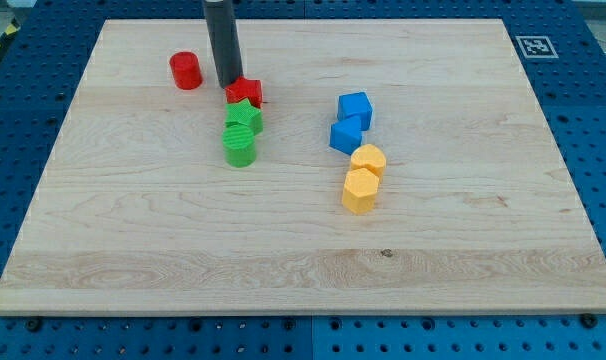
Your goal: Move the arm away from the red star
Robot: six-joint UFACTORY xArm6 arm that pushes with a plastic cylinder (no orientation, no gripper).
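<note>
The red star (246, 92) lies on the wooden board near the view's top, left of centre. My tip (227, 84) rests on the board just left of the red star, touching or nearly touching its left edge. The dark rod rises from there out of the view's top. A green star (244, 118) sits directly below the red star, touching it. A green cylinder (239, 147) sits just below the green star.
A red cylinder (185, 70) stands to the left of my tip. A blue cube and a blue triangular block sit right of centre, with two yellow blocks (368, 159) (360, 190) just below them. The wooden board (303, 290) lies on a blue pegboard table.
</note>
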